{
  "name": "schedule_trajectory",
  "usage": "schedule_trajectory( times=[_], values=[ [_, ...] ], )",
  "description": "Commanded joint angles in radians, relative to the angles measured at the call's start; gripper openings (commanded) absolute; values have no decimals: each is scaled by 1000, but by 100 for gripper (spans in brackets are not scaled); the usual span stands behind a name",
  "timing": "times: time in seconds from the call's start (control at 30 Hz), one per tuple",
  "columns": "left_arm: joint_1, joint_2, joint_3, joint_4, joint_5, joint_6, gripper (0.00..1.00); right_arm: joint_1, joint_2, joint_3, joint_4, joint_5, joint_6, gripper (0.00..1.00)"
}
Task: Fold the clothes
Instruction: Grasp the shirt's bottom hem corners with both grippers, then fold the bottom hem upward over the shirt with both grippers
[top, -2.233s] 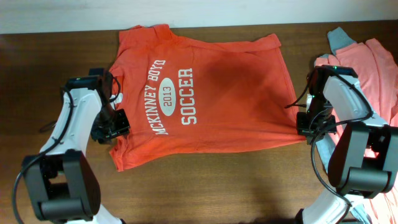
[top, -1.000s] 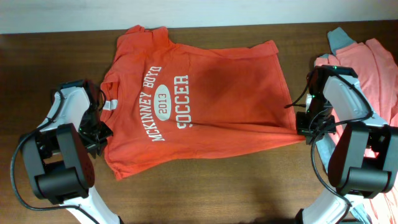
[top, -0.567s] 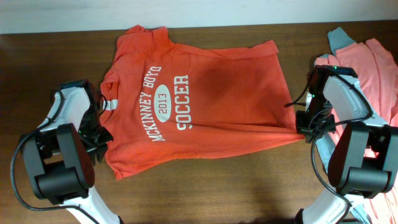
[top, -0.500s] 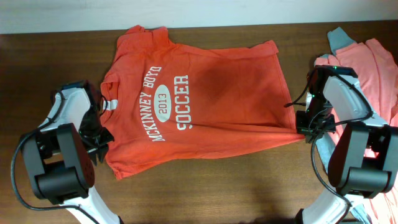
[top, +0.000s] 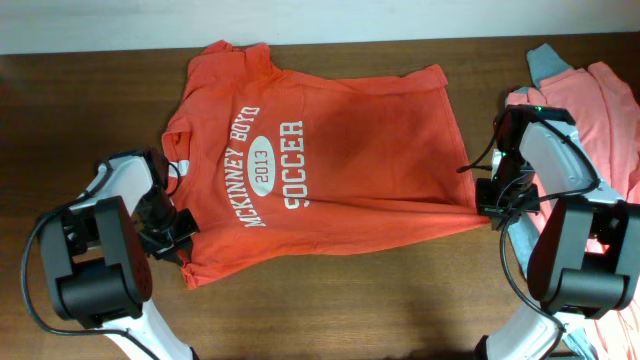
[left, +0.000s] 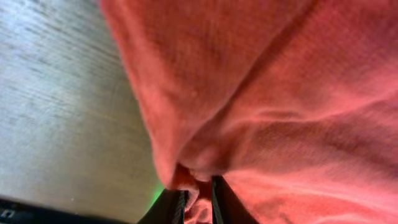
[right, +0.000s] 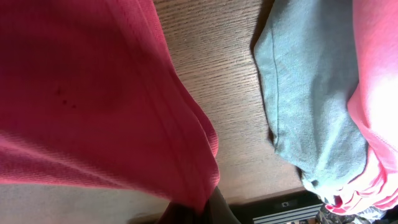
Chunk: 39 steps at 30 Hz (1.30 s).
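currently the orange t-shirt (top: 330, 150) lies spread flat on the wooden table (top: 350, 300), collar toward the left arm and hem toward the right. the left gripper (top: 172, 228) is closed narrowly on a bunched fold at the shirt's near sleeve edge. the right gripper (top: 497, 205) pinches the near hem corner and appears fully clamped, though its fingers barely show in the wrist view. for a clean fold, raise both held points evenly, keep the near edge taut between them, and carry it toward the far edge without dragging. the fabric is a soft matte knit with a stitched hem, and it creases readily. white lettering (top: 275, 160) is printed flat. a pink and grey garment (top: 600, 100) lies beside the right arm.
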<state>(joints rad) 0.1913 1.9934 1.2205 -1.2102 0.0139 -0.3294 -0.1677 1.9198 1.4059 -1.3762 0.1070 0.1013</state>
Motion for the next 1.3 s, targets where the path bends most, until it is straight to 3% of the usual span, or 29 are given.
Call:
schedule_trajectory(
  times=[0.0, 0.2, 0.27, 0.3, 0.33, 0.37, 0.47, 0.57, 0.63, 0.67, 0.77, 0.87, 1.1, 1.27],
  values=[
    [3, -18, -34, 20, 15, 20, 17, -1, -17, -4, -3, 2, 1, 4],
    [3, -19, -48, 18, -50, 2, 22, -1, -17, -4, -3, 2, 1, 4],
    [3, -19, -48, 17, -76, -7, 28, -1, -17, -5, -3, 2, 1, 4],
    [3, -19, -48, 17, -90, -17, 40, -1, -17, -5, -3, 2, 1, 4],
    [3, -19, -48, 18, -89, -17, 63, -1, -17, -5, -4, 2, 1, 4],
    [3, -19, -48, 18, -89, -17, 70, -1, -17, -5, -4, 2, 1, 4],
    [3, -19, -48, 18, -87, -17, 70, -1, -17, -4, -5, 2, 1, 4],
    [3, -19, -53, 37, -81, -17, 62, -1, -17, -5, -7, 2, 1, 4],
    [3, -19, -71, 71, -55, -16, 37, -1, -17, -5, -7, 2, 1, 4],
    [3, -19, -80, 85, -50, -16, 30, -1, -17, -4, -7, 2, 0, 4],
    [3, -19, -116, 127, -47, -16, 24, -1, -17, -4, -7, 2, 0, 4],
    [3, -19, -132, 147, -47, -16, 3, -1, -17, -4, -8, 2, 1, 4],
    [3, -95, -80, 74, -5, 10, 0, -1, -38, -4, -18, -25, 0, 4],
    [3, -341, -70, 32, 69, 48, 0, -3, -133, -5, -16, -29, 1, 4]
  ],
)
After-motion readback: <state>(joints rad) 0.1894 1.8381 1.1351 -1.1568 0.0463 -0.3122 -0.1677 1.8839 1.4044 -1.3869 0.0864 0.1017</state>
